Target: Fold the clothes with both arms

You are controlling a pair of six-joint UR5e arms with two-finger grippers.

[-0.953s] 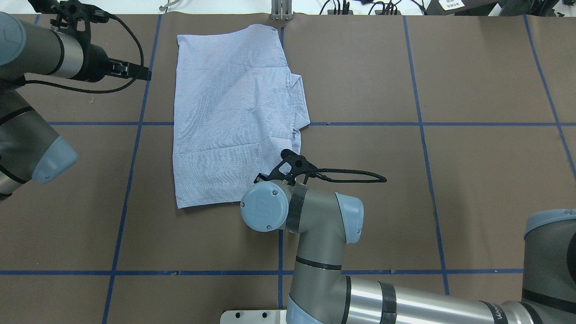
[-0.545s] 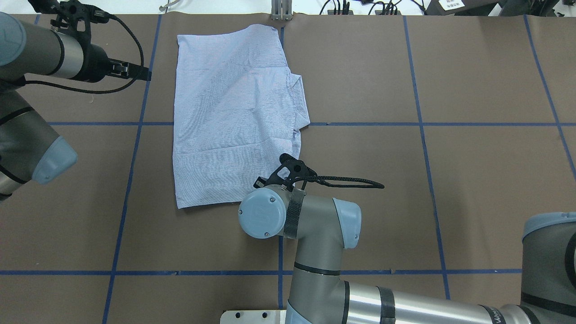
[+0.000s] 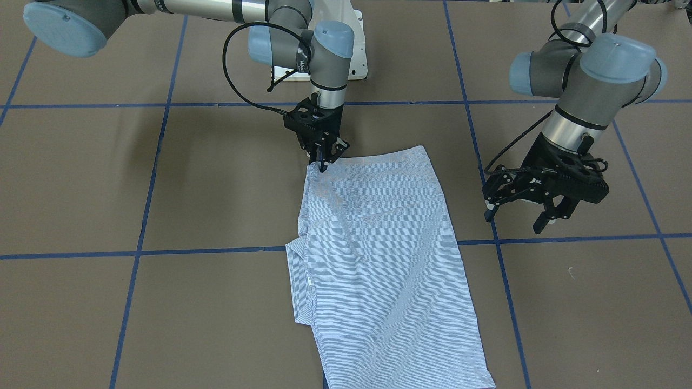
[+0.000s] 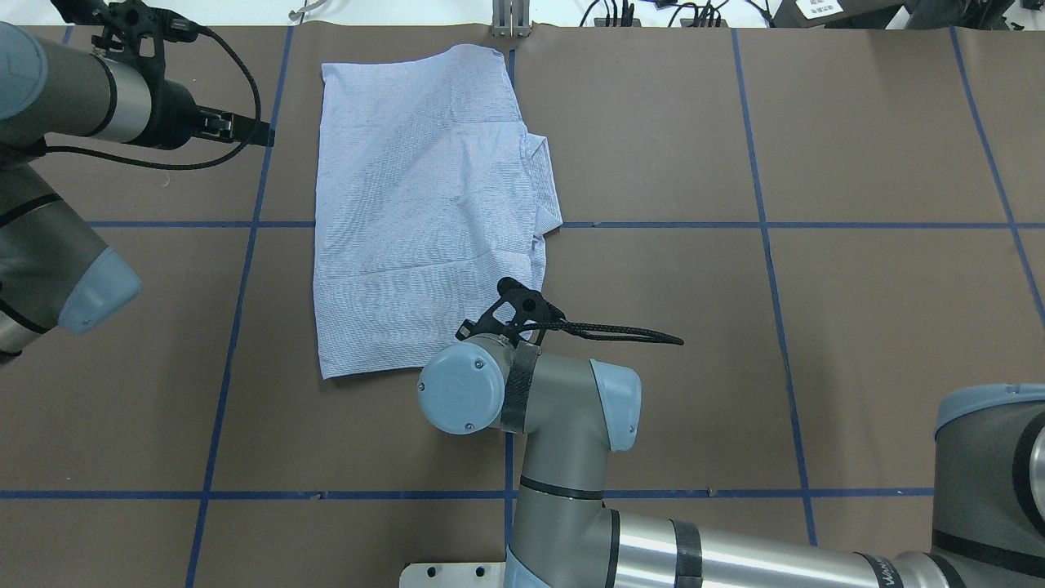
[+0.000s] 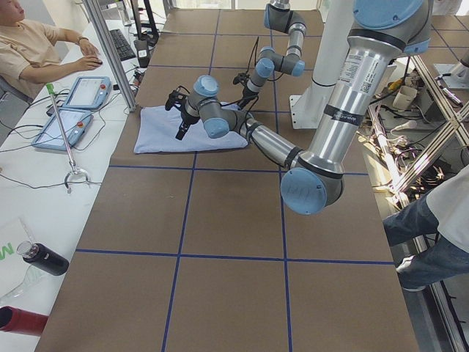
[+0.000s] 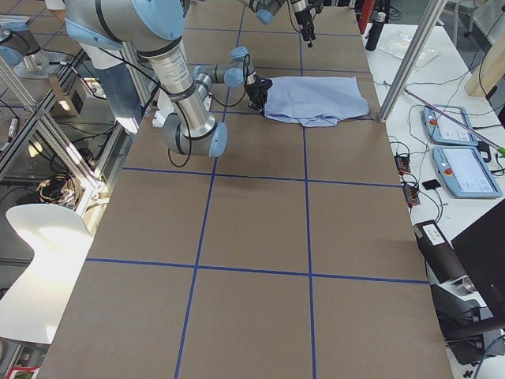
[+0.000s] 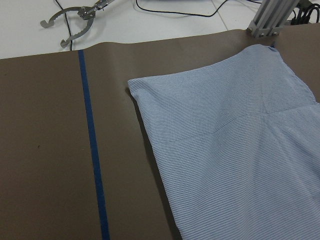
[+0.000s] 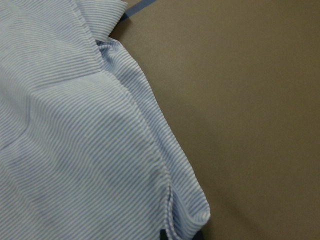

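Shirt (image 4: 408, 204): light blue with fine white stripes, folded into a long panel. It lies flat and reaches from the surface's far edge toward the robot's edge, left of centre. Folded layers and a seam show along its right side.

Right arm (image 4: 563, 408): jaws point down and are closed on the shirt's near right corner, which is slightly puckered.

Left arm (image 3: 578, 102): jaws spread apart, holding nothing, above the surface just beside the shirt's left edge.
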